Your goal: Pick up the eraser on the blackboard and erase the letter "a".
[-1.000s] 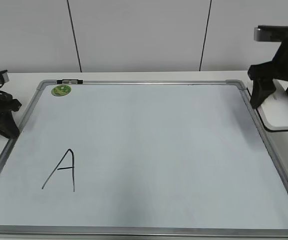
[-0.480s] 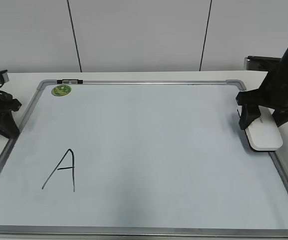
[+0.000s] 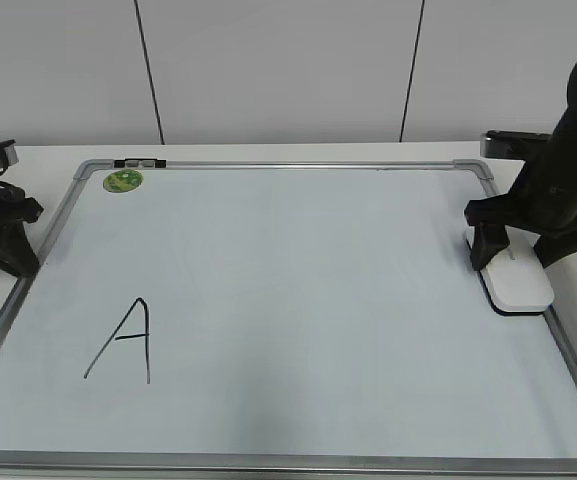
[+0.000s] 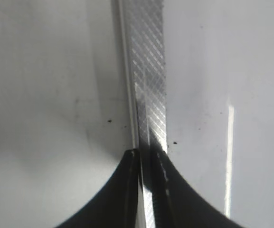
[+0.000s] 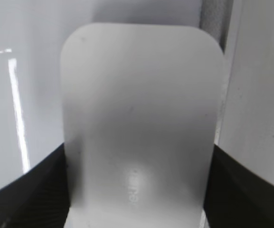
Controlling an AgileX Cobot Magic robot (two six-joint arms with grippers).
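The white eraser (image 3: 519, 286) lies flat at the right edge of the blackboard (image 3: 298, 270), a white board with a silver frame. My right gripper (image 3: 517, 257) is opening around the eraser, one finger on each long side; the right wrist view shows the eraser (image 5: 141, 109) filling the space between the jaws (image 5: 137, 190). No small lowercase "a" shows on the board. Only a large capital "A" (image 3: 123, 340) is drawn at the lower left. My left gripper (image 3: 8, 240) rests shut at the board's left edge, over the silver frame (image 4: 148, 71).
A round green sticker (image 3: 122, 181) sits near the board's far left corner, next to a small black clip (image 3: 139, 162) on the frame. The board lies on a white table with a pale wall behind.
My right gripper has carried the eraser from beyond the board's right frame leftward and down, so it now lies on the board's right edge. The left arm has not moved.
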